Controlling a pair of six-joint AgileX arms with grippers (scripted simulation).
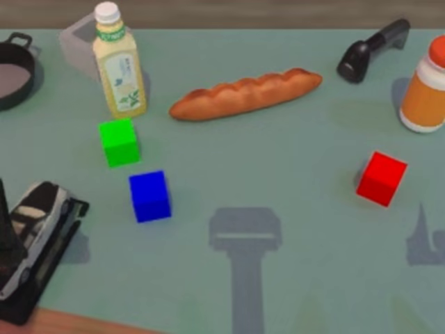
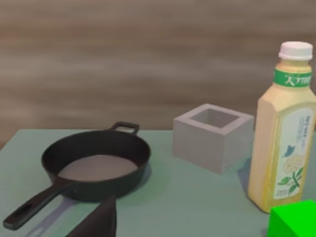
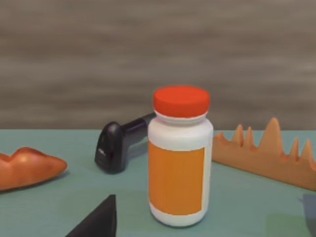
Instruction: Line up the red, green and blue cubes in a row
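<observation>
The green cube (image 1: 119,142) sits left of centre, just in front of a tea bottle; its corner also shows in the left wrist view (image 2: 294,219). Close in front of it and slightly to the right rests the blue cube (image 1: 150,196). Far off on the right side stands the red cube (image 1: 381,178), alone and turned at an angle. My left gripper (image 1: 49,216) is parked at the front left, left of the blue cube and holding nothing. My right arm is outside the top view; only a dark tip of the right gripper (image 3: 101,219) shows, low over the table.
Along the back stand a black pan (image 1: 14,69), a grey hollow block (image 1: 76,42), a tea bottle (image 1: 119,66), a bread loaf (image 1: 245,94), a black scanner (image 1: 372,49) and an orange-labelled white bottle (image 1: 425,87). A jagged orange object (image 3: 266,153) lies beyond that bottle.
</observation>
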